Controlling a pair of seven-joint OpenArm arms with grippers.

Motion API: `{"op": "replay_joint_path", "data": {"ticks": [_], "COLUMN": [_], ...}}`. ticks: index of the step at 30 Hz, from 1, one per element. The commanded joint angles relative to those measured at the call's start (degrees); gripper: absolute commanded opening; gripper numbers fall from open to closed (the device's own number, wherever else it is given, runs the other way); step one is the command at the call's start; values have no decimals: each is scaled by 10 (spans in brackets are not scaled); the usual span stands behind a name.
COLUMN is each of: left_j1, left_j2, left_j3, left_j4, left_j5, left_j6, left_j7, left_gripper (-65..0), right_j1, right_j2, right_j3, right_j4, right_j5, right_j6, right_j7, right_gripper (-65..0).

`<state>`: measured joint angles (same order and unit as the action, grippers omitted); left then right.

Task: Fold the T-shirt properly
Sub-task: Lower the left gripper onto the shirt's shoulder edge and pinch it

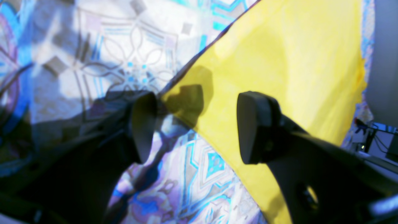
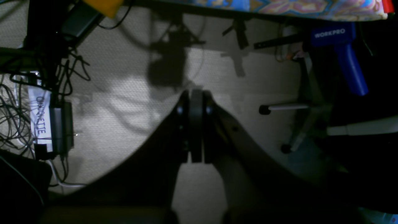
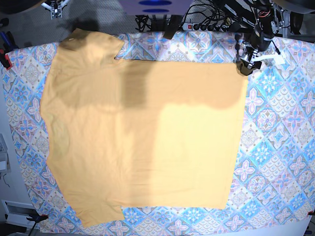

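While the T-shirt (image 3: 142,142) lies flat across the patterned tablecloth (image 3: 275,162) on the surface, I judge the fold not yet started: neither side looks turned in, the middle is a single flat layer, both sleeves are spread out and the body is at full length. All the folds are left, as I read it.

My left gripper (image 1: 196,124) hangs over the shirt's top corner, jaws spread wide with nothing between them; the yellow cloth passes underneath and I can't tell whether a finger touches it. My right gripper (image 2: 196,124) is off the shirt entirely, pressed closed and empty, looking down at the floor (image 2: 124,93) and cables (image 2: 18,102) past the surface edge.

The left wrist view is blurred. In the base view shadow darkens the shirt's upper band, so layers there are hard to count. The right arm is out of that view.
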<state>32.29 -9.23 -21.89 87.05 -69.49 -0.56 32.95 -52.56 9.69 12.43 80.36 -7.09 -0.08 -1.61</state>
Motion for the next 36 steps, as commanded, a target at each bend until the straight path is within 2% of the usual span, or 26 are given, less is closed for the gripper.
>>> {"op": "replay_joint_path", "data": {"ticks": [1,10,12,17,25,27,29,30,36], "left_j1": [-4,-11,-15,-17,-17,-17,-17,-17,-13], "left_j2": [-4,13,13,13,13,13,11,11,9], "left_j3": [0,3,5,5,4,4,5,5,5], "left_j4": [-7,-23,-23,-23,-23,-23,-23,-23,-20], "left_j5": [4,5,7,9,9,10,10,10,7], "left_j6": [7,7,6,6,4,3,3,3,3], "left_j7": [5,5,6,16,43,43,43,43,43], "left_gripper": [-247,-258,-312,-511,-518,-550,-634,-650,-650], "right_j1": [-11,-11,-11,-11,-11,-11,-13,-14,-16], "right_j2": [5,5,5,5,5,5,5,5,5], "right_j3": [5,5,5,5,5,5,5,5,4], "right_j4": [6,6,6,6,7,12,21,23,29], "right_j5": [1,1,1,1,1,1,1,1,1], "right_j6": [-4,-4,-4,-4,-4,-4,-4,-4,-4], "right_j7": [8,8,8,8,8,8,8,8,8], "right_gripper": [-650,-650,-650,-650,-650,-650,-650,-650,-650]}}
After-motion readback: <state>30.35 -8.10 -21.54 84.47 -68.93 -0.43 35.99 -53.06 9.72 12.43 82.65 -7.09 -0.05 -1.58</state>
